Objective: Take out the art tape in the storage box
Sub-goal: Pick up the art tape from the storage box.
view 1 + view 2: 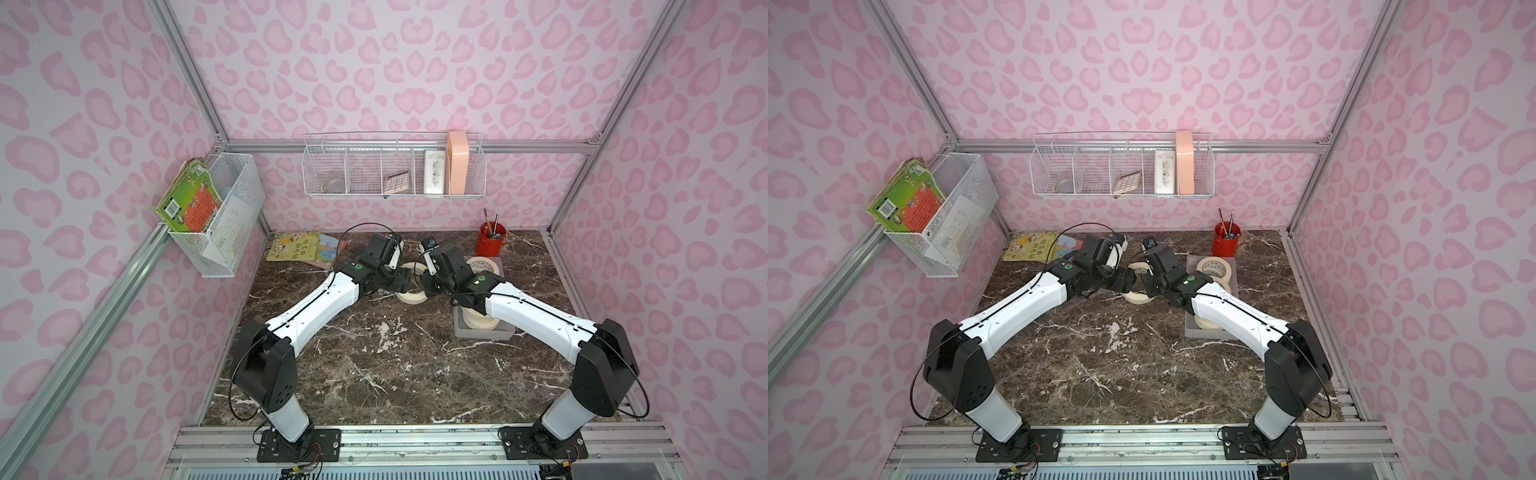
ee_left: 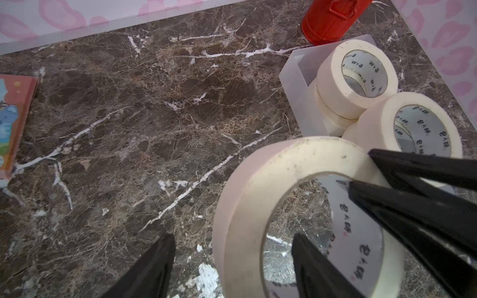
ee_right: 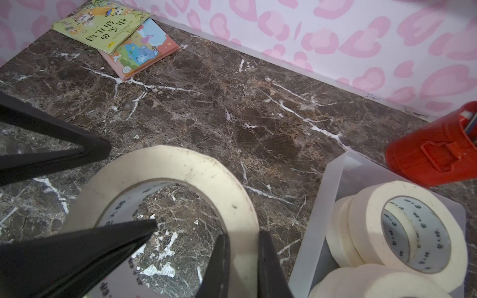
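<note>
Your right claw (image 3: 242, 233) is clenched on the wall of one roll (image 2: 258, 180), which is held in the air just beside the box (image 3: 333, 185). Your left claw (image 2: 232, 236), released, straddles the opposite wall, one finger (image 2: 312, 263) inside the ring. Other rolls (image 3: 366, 206) lie in the box.

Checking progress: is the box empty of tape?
No, several rolls lie stacked inside the box.

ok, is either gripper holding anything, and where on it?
Right gripper holds one tape roll by its ring wall, one finger inside the core, one outside. Left gripper straddles the opposite wall, open, not gripping.
</note>
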Robot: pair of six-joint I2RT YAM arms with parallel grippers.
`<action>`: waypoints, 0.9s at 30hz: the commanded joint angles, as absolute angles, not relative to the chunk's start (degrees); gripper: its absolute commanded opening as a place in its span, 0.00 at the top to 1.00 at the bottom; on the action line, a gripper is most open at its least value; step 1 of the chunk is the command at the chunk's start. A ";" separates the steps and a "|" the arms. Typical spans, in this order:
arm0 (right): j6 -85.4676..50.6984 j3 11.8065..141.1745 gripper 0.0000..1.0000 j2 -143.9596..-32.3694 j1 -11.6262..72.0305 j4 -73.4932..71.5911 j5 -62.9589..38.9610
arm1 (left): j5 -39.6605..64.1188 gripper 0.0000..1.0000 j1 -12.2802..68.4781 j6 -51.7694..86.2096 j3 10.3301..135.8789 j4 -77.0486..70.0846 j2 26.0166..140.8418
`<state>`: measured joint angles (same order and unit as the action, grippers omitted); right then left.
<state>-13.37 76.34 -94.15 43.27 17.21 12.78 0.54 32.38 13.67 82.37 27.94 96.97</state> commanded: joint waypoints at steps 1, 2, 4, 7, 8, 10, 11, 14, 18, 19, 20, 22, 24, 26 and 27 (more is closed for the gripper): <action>-14.28 76.03 1.00 -93.55 43.42 14.60 12.31 | 0.53 0.39 32.52 14.39 83.06 27.16 98.50; -14.33 75.85 1.00 -93.44 43.42 14.51 12.15 | 0.43 0.46 32.52 14.49 83.06 27.16 98.84; -14.66 75.43 1.00 -93.26 43.51 14.16 11.63 | 0.34 0.66 32.61 14.73 84.96 27.06 99.49; -15.01 74.98 1.00 -93.00 43.51 13.69 11.16 | 0.01 0.91 32.61 15.12 85.34 26.83 100.11; -15.39 74.80 1.00 -92.78 43.51 13.46 11.23 | -0.16 0.96 32.61 15.12 85.42 26.81 100.18; -16.27 74.02 0.77 -91.99 43.42 12.23 11.17 | -1.29 1.00 32.61 15.07 85.31 26.89 100.20; -16.76 73.56 0.68 -91.46 43.33 11.56 11.24 | -2.19 1.00 32.61 14.87 85.19 26.97 100.08; -18.50 71.49 0.46 -89.11 41.62 9.56 11.40 | -6.80 1.00 32.61 14.83 84.85 28.00 99.50; -21.24 67.81 0.33 -84.97 36.25 8.83 10.90 | -16.26 1.00 32.28 13.68 84.58 30.72 99.47; -21.35 66.93 0.32 -83.87 34.88 9.04 11.17 | -18.11 1.00 31.90 12.93 84.24 30.98 99.64; -21.13 66.21 0.32 -83.01 33.88 9.48 11.95 | -19.58 1.00 31.38 12.69 83.89 31.18 99.88; -20.23 64.91 0.32 -81.25 32.03 10.84 13.75 | -20.98 1.00 29.19 12.23 83.76 31.57 100.52; -19.53 64.27 0.32 -80.11 30.27 12.80 14.79 | -21.01 1.00 26.34 12.34 81.05 31.36 100.88; -19.01 63.31 0.32 -79.17 28.44 14.24 14.73 | -20.81 1.00 23.06 12.78 79.76 30.82 100.90; -18.83 62.88 0.32 -78.72 27.60 14.74 14.43 | -20.35 1.00 21.31 13.07 79.17 30.55 100.82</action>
